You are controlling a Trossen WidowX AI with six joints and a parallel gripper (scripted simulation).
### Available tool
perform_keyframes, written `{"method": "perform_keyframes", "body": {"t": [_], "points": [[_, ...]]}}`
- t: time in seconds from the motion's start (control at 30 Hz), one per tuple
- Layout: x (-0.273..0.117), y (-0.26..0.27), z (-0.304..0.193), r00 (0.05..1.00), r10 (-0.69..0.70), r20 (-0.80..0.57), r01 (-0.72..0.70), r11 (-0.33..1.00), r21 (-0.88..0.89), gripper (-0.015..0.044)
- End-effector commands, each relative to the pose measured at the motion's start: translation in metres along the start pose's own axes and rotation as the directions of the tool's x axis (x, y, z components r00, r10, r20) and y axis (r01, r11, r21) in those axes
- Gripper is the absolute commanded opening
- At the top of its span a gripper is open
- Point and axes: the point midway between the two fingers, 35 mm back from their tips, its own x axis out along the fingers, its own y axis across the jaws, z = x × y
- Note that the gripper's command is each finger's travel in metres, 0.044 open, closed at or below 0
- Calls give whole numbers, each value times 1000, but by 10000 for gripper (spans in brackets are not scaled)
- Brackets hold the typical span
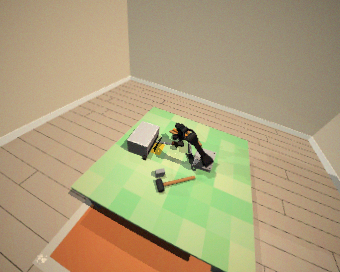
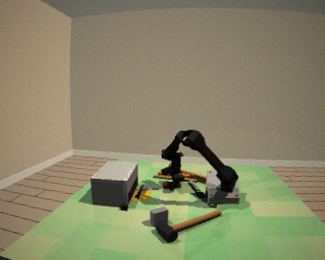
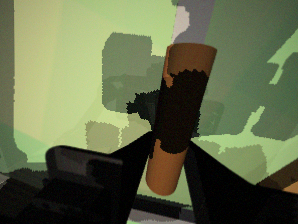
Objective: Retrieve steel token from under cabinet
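Note:
The cabinet stands at the left of the table. The orange-yellow marked area lies in front of it, partly covered by dark shapes. My gripper is low over the table, between the marked area and the arm's base. It is shut on a tool's round wooden handle. The tool's grey shaft points towards the cabinet; its far end cannot be made out clearly. The steel token cannot be seen in any view.
A hammer with a black head lies at the near side. A small grey block is beside its head. Wooden sticks lie behind the gripper. The arm's base is at the right.

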Motion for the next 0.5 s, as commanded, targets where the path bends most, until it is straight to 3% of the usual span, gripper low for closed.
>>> {"method": "perform_keyframes", "body": {"t": [0.0, 0.47], "points": [[0, -1, 8, 1000, -3, 0, 3, 1000, -2, 0], [0, -1, 28, 1000, -3, 1, 3, 1000, -3, 0]]}}
